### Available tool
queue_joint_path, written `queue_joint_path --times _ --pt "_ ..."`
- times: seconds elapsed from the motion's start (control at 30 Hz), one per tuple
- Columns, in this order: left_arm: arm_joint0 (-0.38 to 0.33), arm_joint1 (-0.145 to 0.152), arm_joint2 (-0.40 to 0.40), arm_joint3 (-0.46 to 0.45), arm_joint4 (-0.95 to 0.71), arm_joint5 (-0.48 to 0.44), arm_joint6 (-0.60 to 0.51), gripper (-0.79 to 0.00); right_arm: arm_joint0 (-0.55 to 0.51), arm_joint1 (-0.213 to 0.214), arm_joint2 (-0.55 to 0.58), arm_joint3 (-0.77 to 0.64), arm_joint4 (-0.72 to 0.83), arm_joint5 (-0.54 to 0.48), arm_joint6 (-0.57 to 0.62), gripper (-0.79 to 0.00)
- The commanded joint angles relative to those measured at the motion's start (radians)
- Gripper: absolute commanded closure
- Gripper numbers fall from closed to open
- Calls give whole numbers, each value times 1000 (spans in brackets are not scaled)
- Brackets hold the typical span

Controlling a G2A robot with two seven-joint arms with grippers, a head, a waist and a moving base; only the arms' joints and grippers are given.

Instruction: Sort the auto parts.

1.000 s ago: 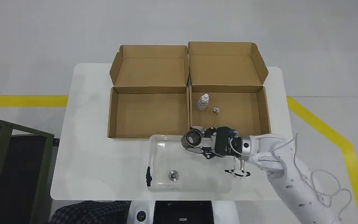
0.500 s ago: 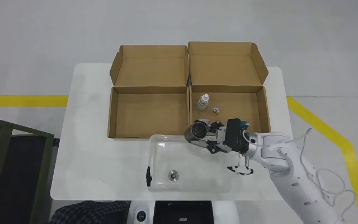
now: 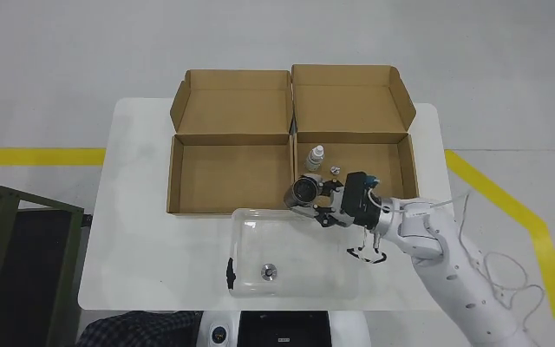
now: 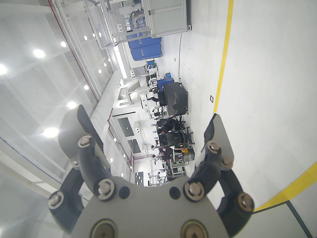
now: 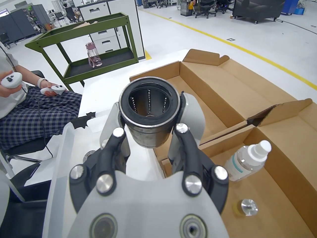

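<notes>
Lifting away from the clear tray (image 3: 260, 245), the right gripper (image 3: 312, 194) now hangs over the tray-side corner of the right cardboard box (image 3: 408, 178), closed tight round the cylindrical bearing (image 5: 149, 115) above that corner

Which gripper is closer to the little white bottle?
Right. The right gripper, shut on a metal bearing, hangs close by the bottle; the left gripper points away into the hall.

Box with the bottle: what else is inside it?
Beside the bottle lies a small metal disc on the box floor. The right gripper, shut on a metal cylinder, covers the near corner; anything there is hidden.
</notes>
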Motion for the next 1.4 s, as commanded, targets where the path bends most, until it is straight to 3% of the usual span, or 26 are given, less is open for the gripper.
queue_joint_path --times 0.0,0.5,1.37 --pt "0 0 0 0 0 0 0 -785 16 -5 -18 8 -11 20 6 0" --pt "0 0 0 0 0 0 0 -785 177 -55 -175 112 -138 191 63 0" --pt "0 0 0 0 0 0 0 -785 463 -194 -434 379 -258 395 164 0"
